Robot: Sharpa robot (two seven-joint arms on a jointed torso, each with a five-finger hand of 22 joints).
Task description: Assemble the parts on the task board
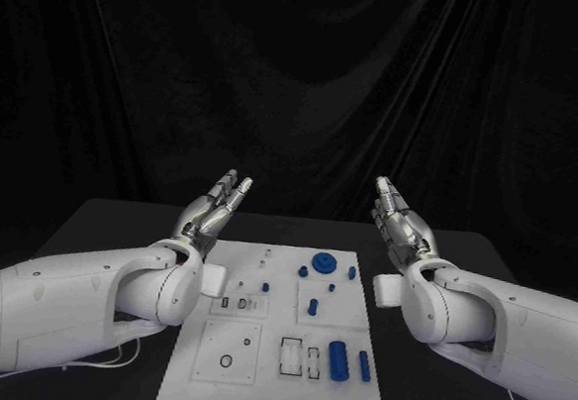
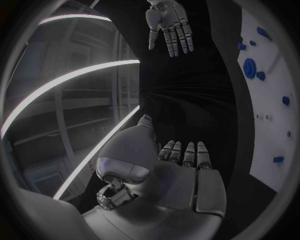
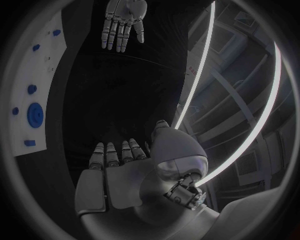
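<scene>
Both hands hang raised above the table, nothing between them and the task board [image 1: 207, 389].

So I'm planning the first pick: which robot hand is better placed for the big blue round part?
Probably the right robot hand: the blue round part lies on the task board's right half. Both hands hover open; the left robot hand is farther.

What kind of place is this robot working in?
Probably a robotics lab or test cell: a black table backed by a black curtain, a white task board carrying blue parts, and both hands open, left hand and right hand.
</scene>
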